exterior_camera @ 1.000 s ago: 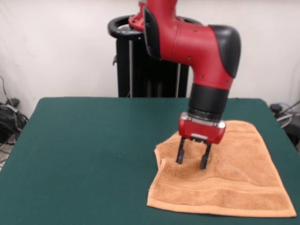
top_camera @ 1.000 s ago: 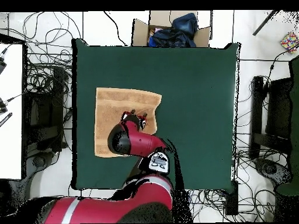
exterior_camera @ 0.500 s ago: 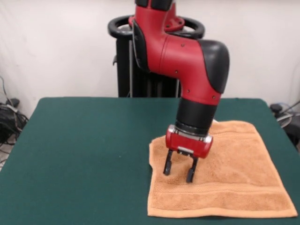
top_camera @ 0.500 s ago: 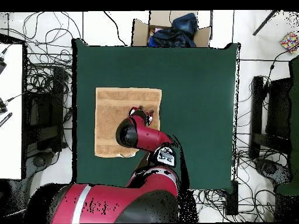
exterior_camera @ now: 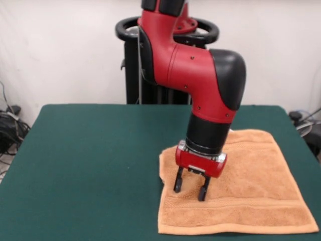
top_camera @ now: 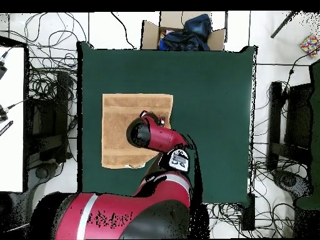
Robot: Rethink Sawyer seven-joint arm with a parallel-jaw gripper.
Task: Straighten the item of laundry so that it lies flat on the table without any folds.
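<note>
Towel nearly flat, gripper standing on its edge

The towel (exterior_camera: 251, 186) lies spread on the table (exterior_camera: 90, 160), toward one side, and looks square in the overhead view with no fold left showing; only a slight ripple may remain along the edge by the gripper (exterior_camera: 190, 190). The jaws stand apart, tips down on or just above the cloth, pinching nothing. What seems left is to lift clear and check the part the arm hides.

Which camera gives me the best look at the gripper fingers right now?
The front view. There the gripper shows both dark fingers spread apart, tips down at the towel. In the overhead view the arm's own wrist covers most of the gripper, so only red and whitish bits of its body peek out.
</note>
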